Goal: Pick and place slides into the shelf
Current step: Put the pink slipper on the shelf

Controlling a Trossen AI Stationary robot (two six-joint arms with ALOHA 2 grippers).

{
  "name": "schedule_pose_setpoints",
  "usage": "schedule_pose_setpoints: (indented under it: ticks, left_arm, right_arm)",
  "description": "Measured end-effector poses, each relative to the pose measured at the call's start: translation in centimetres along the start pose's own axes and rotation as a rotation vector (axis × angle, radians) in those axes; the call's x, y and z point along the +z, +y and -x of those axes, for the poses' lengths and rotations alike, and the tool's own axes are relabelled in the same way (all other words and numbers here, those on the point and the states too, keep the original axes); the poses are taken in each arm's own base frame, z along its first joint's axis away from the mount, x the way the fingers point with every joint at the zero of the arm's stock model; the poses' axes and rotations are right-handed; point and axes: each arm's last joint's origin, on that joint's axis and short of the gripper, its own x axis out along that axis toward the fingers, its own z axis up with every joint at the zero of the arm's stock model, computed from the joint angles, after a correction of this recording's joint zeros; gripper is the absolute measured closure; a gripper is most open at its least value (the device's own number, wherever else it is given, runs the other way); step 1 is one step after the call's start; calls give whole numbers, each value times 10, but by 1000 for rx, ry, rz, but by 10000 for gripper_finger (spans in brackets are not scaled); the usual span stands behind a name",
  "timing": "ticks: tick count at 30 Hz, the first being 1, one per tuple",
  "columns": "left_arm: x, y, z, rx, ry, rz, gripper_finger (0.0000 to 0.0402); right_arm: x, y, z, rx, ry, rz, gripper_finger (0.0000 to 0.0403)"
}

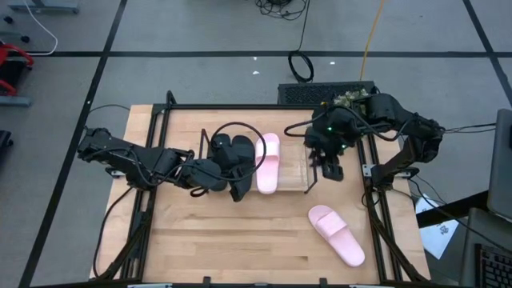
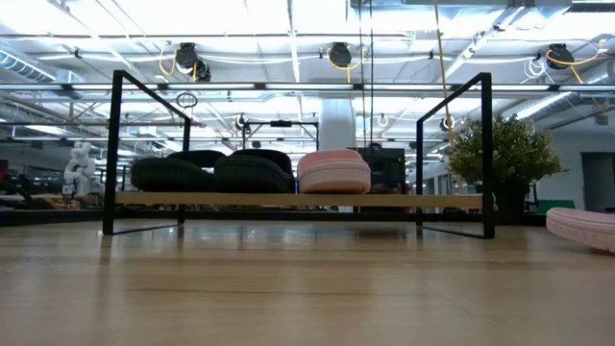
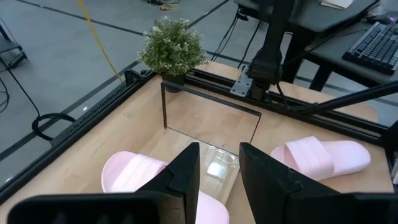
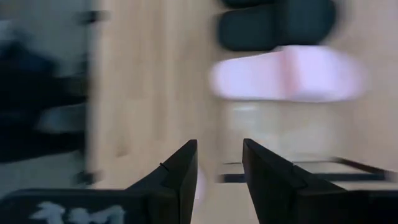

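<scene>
The shelf (image 1: 294, 166), a thin black wire frame with a raised light-wood base, stands at the table's far middle. Two black slides (image 2: 252, 171) and one pink slide (image 1: 268, 164) rest side by side on its base. The second pink slide (image 1: 336, 232) lies sole-down on the table toward the near right. My left gripper (image 1: 238, 192) is open, at the shelf's near side between the black slides (image 1: 232, 148) and the pink one (image 3: 134, 171). My right gripper (image 1: 330, 170) is open above the shelf's right end, touching nothing. The right wrist view is blurred.
A small potted plant (image 1: 352, 100) stands at the table's far right corner, behind the shelf. The black table frame (image 1: 372, 200) runs along the left and right edges. Bare wood (image 1: 224, 240) spreads across the near half of the table.
</scene>
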Motion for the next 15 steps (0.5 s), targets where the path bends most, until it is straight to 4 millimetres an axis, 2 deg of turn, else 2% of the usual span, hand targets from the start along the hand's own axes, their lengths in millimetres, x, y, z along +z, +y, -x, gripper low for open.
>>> schedule_pose_setpoints:
  ticks: [4,9,15]
  left_arm:
    - [0,0,0,0,-1,18,289]
    - [0,0,0,0,-1,43,289]
    - [0,0,0,1,-1,42,289]
  right_arm:
    - [-1,6,0,174,21,-10,286]
    - [-2,15,-1,205,32,25,286]
    - [-7,36,-3,242,55,113,286]
